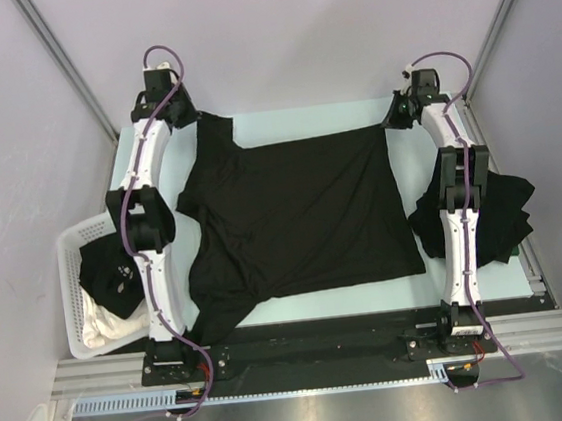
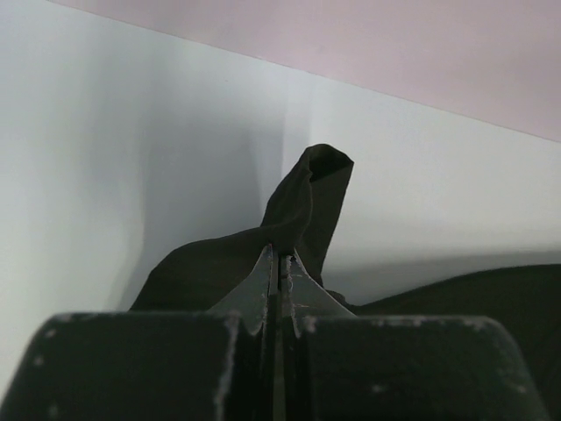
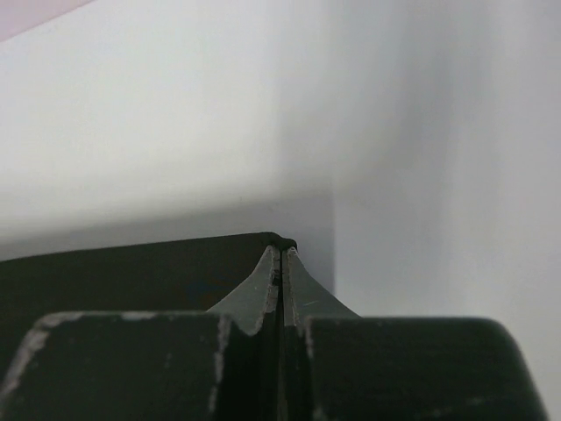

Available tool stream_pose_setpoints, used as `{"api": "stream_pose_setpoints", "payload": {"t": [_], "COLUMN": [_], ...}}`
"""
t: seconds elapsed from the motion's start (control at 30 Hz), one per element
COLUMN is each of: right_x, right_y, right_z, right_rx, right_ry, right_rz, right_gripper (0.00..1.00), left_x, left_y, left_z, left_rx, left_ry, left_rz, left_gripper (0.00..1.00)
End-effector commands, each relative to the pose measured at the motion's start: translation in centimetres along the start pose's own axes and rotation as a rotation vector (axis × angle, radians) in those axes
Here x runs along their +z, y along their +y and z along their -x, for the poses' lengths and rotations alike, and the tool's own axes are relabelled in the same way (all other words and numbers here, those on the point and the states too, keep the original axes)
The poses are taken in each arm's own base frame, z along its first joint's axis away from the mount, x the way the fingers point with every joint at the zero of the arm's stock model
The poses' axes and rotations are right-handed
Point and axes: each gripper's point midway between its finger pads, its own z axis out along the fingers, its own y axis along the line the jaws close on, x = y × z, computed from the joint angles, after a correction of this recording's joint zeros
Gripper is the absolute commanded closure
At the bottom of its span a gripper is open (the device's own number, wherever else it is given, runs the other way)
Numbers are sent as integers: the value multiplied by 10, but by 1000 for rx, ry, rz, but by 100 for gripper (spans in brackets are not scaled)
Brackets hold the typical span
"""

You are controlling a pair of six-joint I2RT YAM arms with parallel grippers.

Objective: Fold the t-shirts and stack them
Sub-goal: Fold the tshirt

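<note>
Left gripper (image 2: 279,256) and right gripper (image 3: 280,249) pinch the spread t-shirt (image 1: 297,219) by its far corners; lattice basket (image 1: 69,283) left, shirt pile (image 1: 510,208) under right arm.

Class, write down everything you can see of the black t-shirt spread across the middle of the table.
The t-shirt is plain black soft fabric with no print showing. It is spread nearly flat on the pale table and lies sideways, sleeves to the left and hem to the right. The left gripper pinches the far sleeve, whose cuff stands up. The right gripper pinches the far hem corner. The near sleeve lies rumpled.
</note>
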Motion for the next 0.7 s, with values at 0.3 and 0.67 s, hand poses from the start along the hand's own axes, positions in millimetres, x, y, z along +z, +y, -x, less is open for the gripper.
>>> {"api": "stream_pose_setpoints", "payload": {"t": [0.3, 0.67], "right_x": [-14, -18], "right_y": [-13, -17], "right_z": [55, 61], "right_rx": [-27, -25], "right_ry": [-161, -179], "right_rz": [-34, -37], "right_gripper": [100, 100], "left_x": [-10, -8], "left_y": [6, 17], "left_z": [57, 68], "left_rx": [-20, -29], "left_ry": [-157, -182], "left_rz": [-37, -66], "left_gripper": [100, 100]}}
